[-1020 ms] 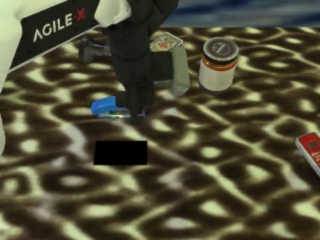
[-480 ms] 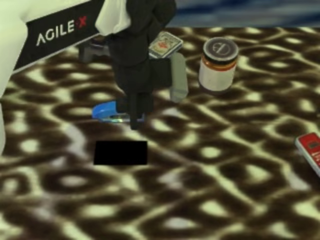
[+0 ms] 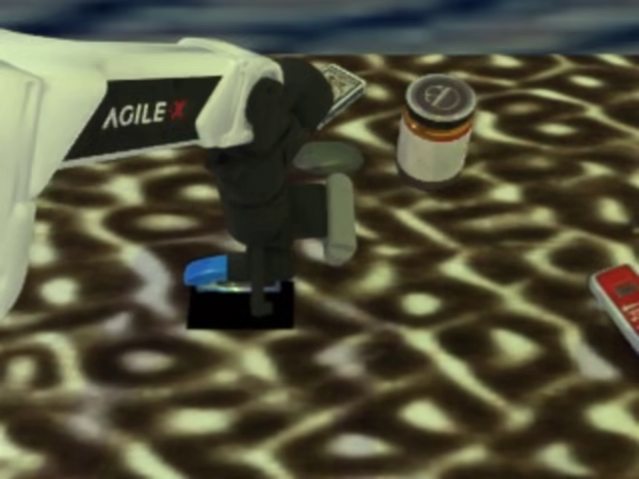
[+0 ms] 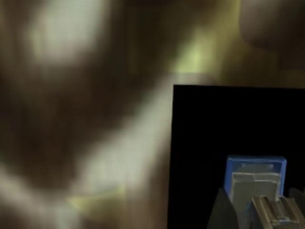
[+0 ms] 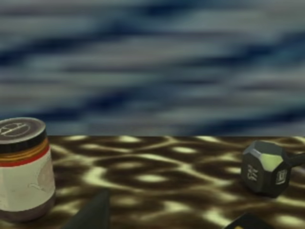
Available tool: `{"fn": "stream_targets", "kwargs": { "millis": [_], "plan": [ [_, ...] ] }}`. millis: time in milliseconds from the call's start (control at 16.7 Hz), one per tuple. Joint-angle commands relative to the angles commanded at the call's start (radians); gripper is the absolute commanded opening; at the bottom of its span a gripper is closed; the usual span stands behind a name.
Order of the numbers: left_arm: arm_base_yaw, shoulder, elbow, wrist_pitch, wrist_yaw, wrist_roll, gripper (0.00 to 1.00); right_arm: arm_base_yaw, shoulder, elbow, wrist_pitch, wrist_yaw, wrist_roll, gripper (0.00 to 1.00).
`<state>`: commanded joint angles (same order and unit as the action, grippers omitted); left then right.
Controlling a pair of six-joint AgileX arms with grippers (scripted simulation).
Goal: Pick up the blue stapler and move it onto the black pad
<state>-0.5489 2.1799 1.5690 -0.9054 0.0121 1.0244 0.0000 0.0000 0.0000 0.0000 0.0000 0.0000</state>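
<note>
The blue stapler is clamped in my left gripper, which is shut on its right half. It hangs over the far edge of the black pad, its blue end sticking out to the left; contact with the pad cannot be judged. In the left wrist view the blue stapler shows its grey underside between the dark fingers, with the black pad right behind it. My right gripper stays parked out of the top view, open and holding nothing.
A white jar with a dark lid stands at the back right. A grey-green oval disc and a small printed box lie behind the left arm. A red item is at the right edge. A dumbbell appears in the right wrist view.
My left arm has carried the blue stapler toward the front of the table, from behind the black pad to over its far edge.
</note>
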Motion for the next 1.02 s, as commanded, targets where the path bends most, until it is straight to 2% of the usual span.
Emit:
{"fn": "stream_targets", "kwargs": {
  "millis": [240,1020],
  "plan": [
    [0.0,0.0,-0.001,0.001,0.0,0.0,0.0,0.0,0.0,0.0,0.0,0.0,0.0,1.0],
    [0.0,0.0,-0.001,0.001,0.0,0.0,0.98,0.0,0.0,0.0,0.0,0.0,0.0,1.0]
  ]
}}
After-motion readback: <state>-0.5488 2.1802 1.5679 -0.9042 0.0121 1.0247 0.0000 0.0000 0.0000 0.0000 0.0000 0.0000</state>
